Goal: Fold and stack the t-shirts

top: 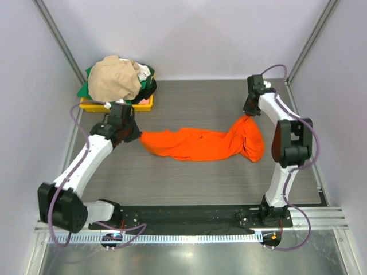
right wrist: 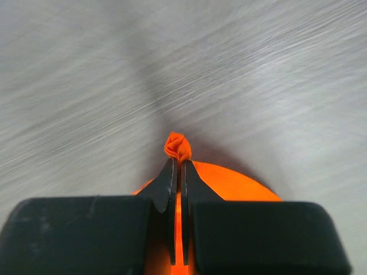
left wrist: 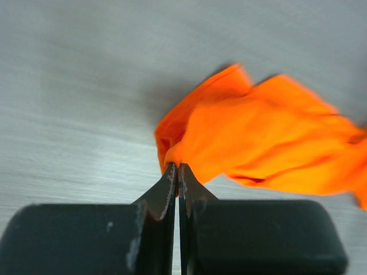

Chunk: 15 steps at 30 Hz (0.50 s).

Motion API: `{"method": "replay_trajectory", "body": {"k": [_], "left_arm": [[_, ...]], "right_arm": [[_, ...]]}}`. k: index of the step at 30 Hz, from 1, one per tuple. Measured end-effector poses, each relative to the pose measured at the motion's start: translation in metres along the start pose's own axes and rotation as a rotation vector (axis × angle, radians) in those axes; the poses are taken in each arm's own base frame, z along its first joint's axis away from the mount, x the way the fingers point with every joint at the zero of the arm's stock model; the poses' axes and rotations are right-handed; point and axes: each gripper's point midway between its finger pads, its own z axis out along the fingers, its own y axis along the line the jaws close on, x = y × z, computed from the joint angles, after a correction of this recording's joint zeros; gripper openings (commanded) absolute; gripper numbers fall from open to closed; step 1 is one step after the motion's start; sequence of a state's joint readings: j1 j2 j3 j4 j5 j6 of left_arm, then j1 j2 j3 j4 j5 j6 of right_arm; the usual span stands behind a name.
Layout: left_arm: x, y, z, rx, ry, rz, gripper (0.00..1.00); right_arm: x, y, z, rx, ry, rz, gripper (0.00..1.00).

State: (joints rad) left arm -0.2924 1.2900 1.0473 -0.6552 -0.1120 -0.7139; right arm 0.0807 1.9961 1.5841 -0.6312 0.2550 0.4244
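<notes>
Two clamped grips hold the orange t-shirt — the left gripper squeezes its left end, the right gripper a bunched tip at its far right end — so the cloth spans the table between them.

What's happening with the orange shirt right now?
Both arms have the orange t-shirt, bunched into a strip across the table. The left gripper is shut on its left end and the right gripper is shut on the far right end. It is not yet spread flat or folded. The other t-shirts sit heaped in the yellow bin at the far left corner.
</notes>
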Motion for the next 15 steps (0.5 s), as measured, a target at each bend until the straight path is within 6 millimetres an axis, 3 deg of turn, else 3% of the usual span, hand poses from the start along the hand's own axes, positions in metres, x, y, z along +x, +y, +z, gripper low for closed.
{"method": "replay_trajectory", "body": {"k": [1, 4, 6, 8, 12, 15], "left_arm": [[-0.013, -0.007, -0.015, 0.032, -0.043, 0.005, 0.00], [-0.053, -0.029, -0.075, 0.149, -0.199, 0.015, 0.00], [-0.071, -0.037, -0.113, 0.211, -0.286, 0.026, 0.00], [-0.087, -0.042, -0.154, 0.268, -0.374, 0.040, 0.00], [-0.105, -0.045, -0.225, 0.353, -0.513, 0.055, 0.00], [-0.108, -0.039, -0.269, 0.395, -0.593, 0.058, 0.00]], "right_arm": [[-0.011, 0.000, -0.022, -0.019, -0.033, 0.010, 0.01], [-0.051, -0.006, -0.112, -0.106, -0.193, 0.056, 0.01], [-0.077, -0.014, -0.195, -0.202, -0.357, 0.098, 0.01], [-0.090, -0.028, -0.275, -0.292, -0.512, 0.135, 0.01], [-0.079, -0.067, -0.417, -0.457, -0.796, 0.185, 0.01], [-0.052, -0.100, -0.493, -0.539, -0.963, 0.205, 0.01]]}}
